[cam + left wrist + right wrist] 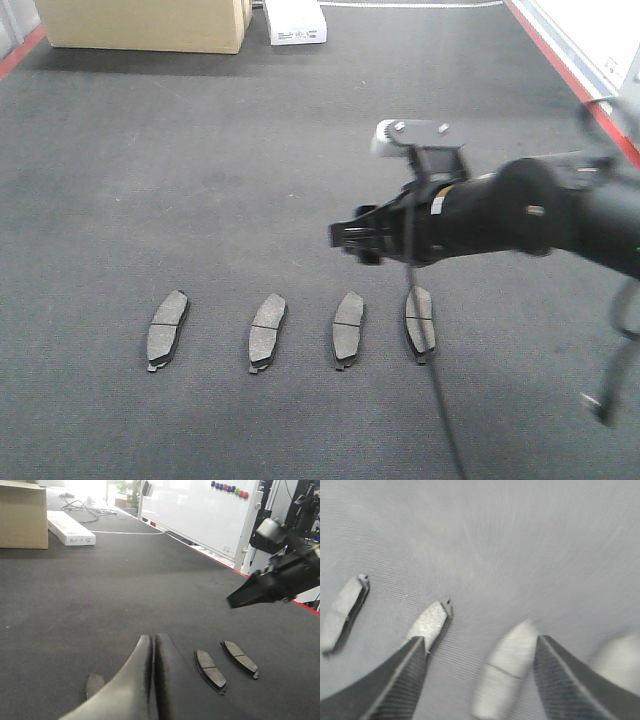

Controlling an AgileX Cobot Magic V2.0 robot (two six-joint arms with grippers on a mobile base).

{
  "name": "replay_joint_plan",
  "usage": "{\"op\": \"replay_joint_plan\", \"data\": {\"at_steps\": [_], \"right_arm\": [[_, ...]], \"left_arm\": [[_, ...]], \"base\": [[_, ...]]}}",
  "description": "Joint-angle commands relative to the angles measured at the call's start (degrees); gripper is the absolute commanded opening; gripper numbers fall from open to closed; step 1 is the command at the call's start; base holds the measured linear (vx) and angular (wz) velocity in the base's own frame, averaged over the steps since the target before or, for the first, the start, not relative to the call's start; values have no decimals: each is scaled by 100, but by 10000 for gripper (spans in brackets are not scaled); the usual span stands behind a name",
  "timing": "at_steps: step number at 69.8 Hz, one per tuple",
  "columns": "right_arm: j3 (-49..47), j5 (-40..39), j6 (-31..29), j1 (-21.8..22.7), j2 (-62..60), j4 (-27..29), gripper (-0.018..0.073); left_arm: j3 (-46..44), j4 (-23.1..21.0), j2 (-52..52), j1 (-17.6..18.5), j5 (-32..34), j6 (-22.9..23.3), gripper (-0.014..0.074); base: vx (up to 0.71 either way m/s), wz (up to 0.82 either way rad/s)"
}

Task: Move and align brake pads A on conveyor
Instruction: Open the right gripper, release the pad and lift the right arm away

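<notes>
Several brake pads A lie in a row across the dark conveyor (250, 180), grey faces up: far left (167, 330), then (267, 332), (348, 328) and far right (419, 320). My right gripper (345, 235) hovers above the belt just behind the two right-hand pads, open and empty. In the right wrist view its gripper (481, 639) has a pad (505, 670) below the gap between the fingers and another (431, 622) by the left fingertip. My left gripper (152, 637) is shut with nothing in it, high over the belt, with two pads (210, 671) (240, 658) to its right.
A cardboard box (145, 22) and a white box (295, 20) stand at the belt's far end. Red edge strips (570, 70) run along the sides. A black cable (435, 400) hangs from the right arm over the rightmost pad. A whiteboard (200, 510) stands beyond the right edge.
</notes>
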State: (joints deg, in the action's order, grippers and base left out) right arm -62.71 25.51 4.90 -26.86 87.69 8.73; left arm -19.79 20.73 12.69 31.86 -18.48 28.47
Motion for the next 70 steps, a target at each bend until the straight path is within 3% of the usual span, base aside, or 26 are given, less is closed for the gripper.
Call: {"op": "replay_joint_plan", "data": {"at_steps": [1, 15, 31, 53, 70], "right_arm": [[266, -258, -50, 7, -688, -431, 353], [1467, -572, -50, 7, -2027, -1062, 192], [2534, -549, -50, 7, -3604, -1210, 54], [3674, -653, -55, 7, -5714, -1215, 4], [3877, -515, -55, 7, -6610, -1215, 5]], "left_arm": [[-140, 46, 62, 17, 403, 54, -6], [-140, 46, 62, 17, 403, 54, -6], [-140, 46, 62, 17, 403, 54, -6], [-140, 46, 62, 17, 403, 54, -6], [-140, 46, 62, 17, 403, 54, -6]], "base": [[0, 0], [0, 0], [0, 0], [0, 0], [0, 0]]}}
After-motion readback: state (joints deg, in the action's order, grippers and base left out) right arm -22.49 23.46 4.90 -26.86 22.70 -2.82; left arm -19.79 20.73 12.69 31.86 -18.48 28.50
